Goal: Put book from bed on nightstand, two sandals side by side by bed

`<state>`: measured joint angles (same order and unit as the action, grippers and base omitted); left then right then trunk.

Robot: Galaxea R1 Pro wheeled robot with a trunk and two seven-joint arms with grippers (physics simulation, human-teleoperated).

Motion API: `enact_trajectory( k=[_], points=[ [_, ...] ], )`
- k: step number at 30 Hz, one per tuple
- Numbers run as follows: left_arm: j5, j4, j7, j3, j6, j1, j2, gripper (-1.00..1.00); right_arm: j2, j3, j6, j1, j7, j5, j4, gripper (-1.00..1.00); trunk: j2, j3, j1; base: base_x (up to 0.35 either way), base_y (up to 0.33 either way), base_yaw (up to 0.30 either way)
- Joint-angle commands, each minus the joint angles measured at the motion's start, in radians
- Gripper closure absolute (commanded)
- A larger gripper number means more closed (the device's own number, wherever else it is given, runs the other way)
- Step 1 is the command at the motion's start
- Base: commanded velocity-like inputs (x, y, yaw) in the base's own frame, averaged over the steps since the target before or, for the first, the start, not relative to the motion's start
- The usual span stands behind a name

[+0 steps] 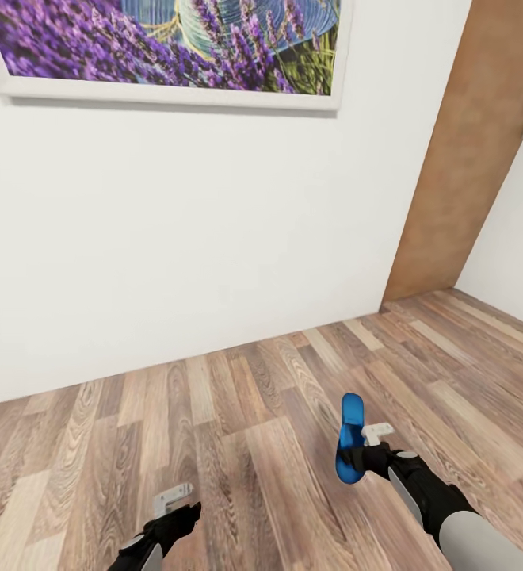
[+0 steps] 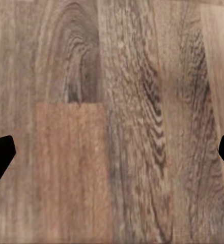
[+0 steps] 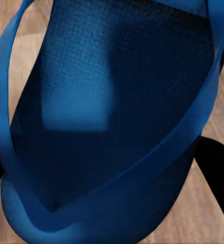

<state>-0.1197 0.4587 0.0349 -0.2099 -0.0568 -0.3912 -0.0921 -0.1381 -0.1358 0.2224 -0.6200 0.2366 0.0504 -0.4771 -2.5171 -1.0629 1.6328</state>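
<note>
1. Here, in the head view, the right gripper (image 1: 362, 454) sits in the lower right of the frame, its jaws clamped on one blue sandal (image 1: 349, 438). The sandal is held up off the wood-plank floor (image 1: 238, 420), tipped on edge, its long axis running up the frame.
2. Right wrist view: the sandal (image 3: 112, 127) spreads across nearly the whole frame, dark blue textured sole with a lighter blue strap crossing it. Dark fingertips (image 3: 219, 168) show at both lower edges, one on each side of the sandal. Bits of floor (image 3: 214, 218) show in the corners.
3. Left gripper (image 1: 174, 507) is low in the lower left of the head view, white tip over black body, above bare floor. Nothing between its jaws.
4. Left wrist view: dark fingertips (image 2: 0, 157) at the far left and far right edges, so the jaws stand wide apart. Between them, plank floor (image 2: 117, 122) with strong grain.
5. Surroundings, head view: white wall (image 1: 182, 238) fills the middle; a white-framed picture of purple flowers (image 1: 166, 44) hangs along the top edge. A brown upright panel (image 1: 467, 151) leans across the upper right, with more white wall beyond it.
</note>
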Motion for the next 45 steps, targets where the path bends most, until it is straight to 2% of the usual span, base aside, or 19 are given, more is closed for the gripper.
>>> enact_trajectory(
  k=[1,23,36,45],
  points=[
    [0.000,0.000,0.000,0.000,0.000,0.000,0.000,-1.00,0.000,0.000,0.000,0.000,0.000,0.000,0.000,1.00,0.000,0.005,0.000,0.000,0.000,0.248],
    [0.000,0.000,0.000,0.000,-0.001,0.000,-0.002,-1.00,0.000,-0.001,0.000,0.000,0.000,0.000,0.000,1.00,0.005,0.111,-0.010,0.000,0.000,0.234],
    [0.000,0.000,0.000,0.000,-0.001,0.000,0.000,-1.00,0.000,0.000,0.000,0.000,0.000,0.000,0.000,1.00,0.005,0.123,-0.010,0.000,0.000,0.230],
    [0.000,0.000,0.000,0.000,-0.001,0.000,0.000,-1.00,0.000,-0.001,0.001,0.000,0.000,0.000,0.000,1.00,0.005,0.124,-0.010,0.000,0.000,0.126]
  ],
)
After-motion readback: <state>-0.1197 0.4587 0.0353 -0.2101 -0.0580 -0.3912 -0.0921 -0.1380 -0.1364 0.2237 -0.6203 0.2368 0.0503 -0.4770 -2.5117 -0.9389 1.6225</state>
